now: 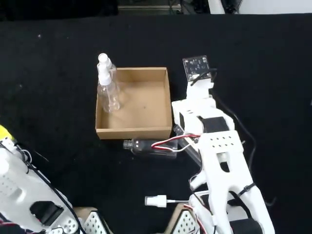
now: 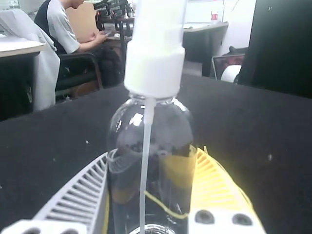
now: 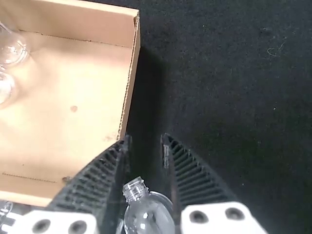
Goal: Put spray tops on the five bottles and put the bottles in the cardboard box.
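The open cardboard box [image 1: 146,130] sits mid-table, with two spray-topped bottles [image 1: 108,87] standing in its far left corner. A clear bottle [image 1: 148,147] lies on its side on the cloth just in front of the box. A loose spray top [image 1: 156,200] with its tube lies nearer the front edge. My right gripper [image 3: 145,139] hovers at the box's front right corner [image 3: 130,92], its black fingers slightly open and empty above an uncapped bottle [image 3: 141,209] lying on the cloth. My left gripper [image 2: 152,155] is shut on a clear bottle [image 2: 161,141] that carries a white spray top [image 2: 156,48].
Black cloth covers the table [image 1: 253,58]. The left arm [image 1: 22,190] is at the front left corner and the right arm [image 1: 219,156] stretches from the front edge toward the box. A table edge and chairs [image 2: 73,73] lie beyond the cloth.
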Robot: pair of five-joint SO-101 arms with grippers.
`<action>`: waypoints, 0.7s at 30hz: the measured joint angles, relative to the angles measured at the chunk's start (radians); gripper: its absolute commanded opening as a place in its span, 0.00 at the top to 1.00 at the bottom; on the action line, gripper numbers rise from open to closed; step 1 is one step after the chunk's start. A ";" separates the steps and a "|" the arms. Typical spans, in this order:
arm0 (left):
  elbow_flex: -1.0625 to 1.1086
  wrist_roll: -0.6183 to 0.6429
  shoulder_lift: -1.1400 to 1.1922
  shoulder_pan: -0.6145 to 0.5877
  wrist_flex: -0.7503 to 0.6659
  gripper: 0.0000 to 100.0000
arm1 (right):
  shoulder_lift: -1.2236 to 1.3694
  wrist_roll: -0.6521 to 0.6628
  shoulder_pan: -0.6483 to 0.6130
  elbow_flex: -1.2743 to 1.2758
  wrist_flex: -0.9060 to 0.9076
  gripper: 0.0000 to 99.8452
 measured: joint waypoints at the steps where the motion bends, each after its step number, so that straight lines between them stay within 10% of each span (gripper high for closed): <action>1: -0.014 0.000 0.034 -0.002 -0.011 0.97 | 0.000 0.000 0.000 0.000 0.000 0.92; 13: -0.109 -0.003 0.181 -0.035 -0.040 0.96 | 0.000 0.000 0.000 0.000 -0.002 0.92; 21: -0.109 -0.003 0.181 -0.038 -0.040 0.75 | 0.000 0.000 0.000 0.000 -0.006 0.92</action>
